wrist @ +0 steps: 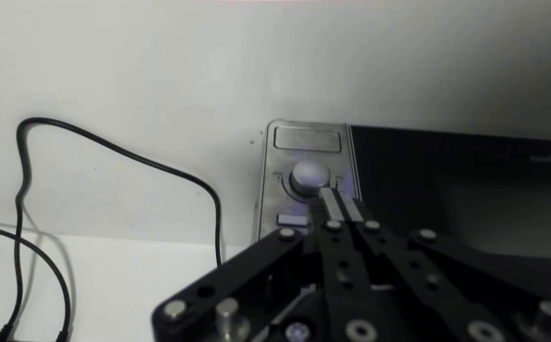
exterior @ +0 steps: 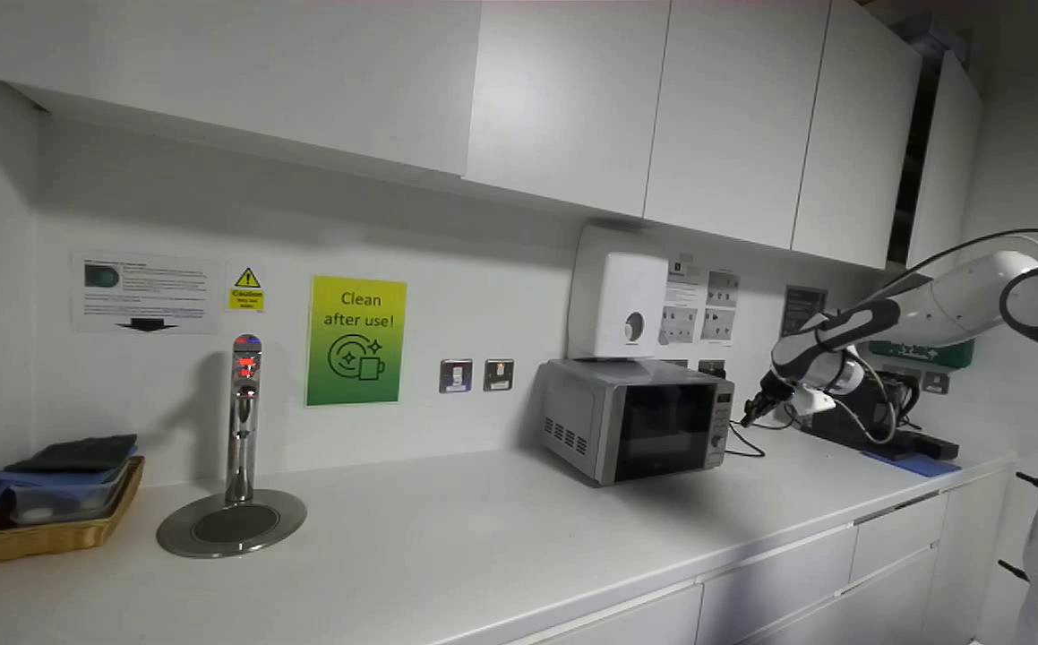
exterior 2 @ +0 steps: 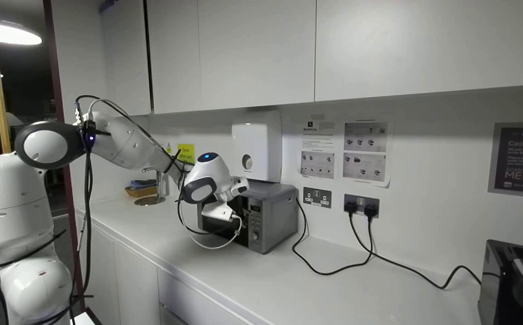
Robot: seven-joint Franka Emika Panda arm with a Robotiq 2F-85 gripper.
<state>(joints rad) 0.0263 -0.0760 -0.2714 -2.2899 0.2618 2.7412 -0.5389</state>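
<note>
Near the centre of the wrist view, the round silver knob (wrist: pixel 310 176) on the microwave (wrist: pixel 418 190) sits just up and left of the closed pincer (wrist: pixel 336 192), which points up from the bottom edge holding nothing, contact with the knob unclear.

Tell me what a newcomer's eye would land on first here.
Likely the white robot arm, reaching over the counter in both exterior views. Then the bright "Clean after use!" sign, between the tap and the microwave in an exterior view. In the wrist view, the fingers, shut together, stand at the microwave's round knob, though contact is unclear.
</note>
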